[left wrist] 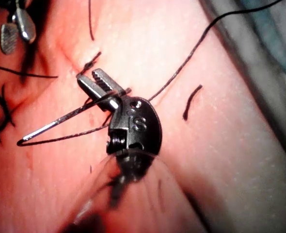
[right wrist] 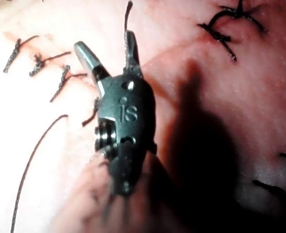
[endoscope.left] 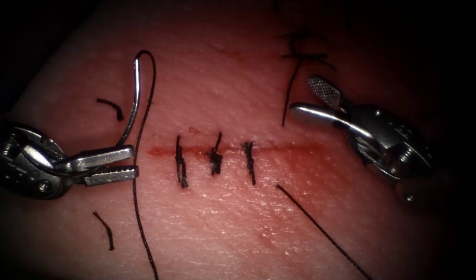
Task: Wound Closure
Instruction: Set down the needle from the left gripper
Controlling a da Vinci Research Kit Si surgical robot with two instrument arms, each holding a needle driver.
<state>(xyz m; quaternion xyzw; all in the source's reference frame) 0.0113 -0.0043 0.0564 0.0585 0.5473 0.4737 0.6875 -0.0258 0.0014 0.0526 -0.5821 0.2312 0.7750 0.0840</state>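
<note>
My left tool point(endoscope.left: 131, 163) reaches in from the left, with its jaws shut on the curved needle point(endoscope.left: 134, 98) close to its pointed end. The needle rises free above the tissue point(endoscope.left: 222, 218), off the left end of the cut point(endoscope.left: 290, 149), and is not in it. The thread point(endoscope.left: 139, 207) leaves the needle's far end, arches over and runs down past the jaws. The left wrist view shows the needle point(left wrist: 60, 121) crossing deep between the left tool's jaws point(left wrist: 92, 77). My right tool point(endoscope.left: 313, 98) hovers open and empty at the right end of the cut, and its jaws point(right wrist: 109, 46) are spread.
Three dark stitches point(endoscope.left: 214, 155) cross the cut, with red fluid along it. An older knot point(endoscope.left: 300, 49) with a hanging strand lies behind the right tool. Short cut ends of thread point(endoscope.left: 111, 108) lie at the left, and a long strand point(endoscope.left: 321, 228) runs to the lower right.
</note>
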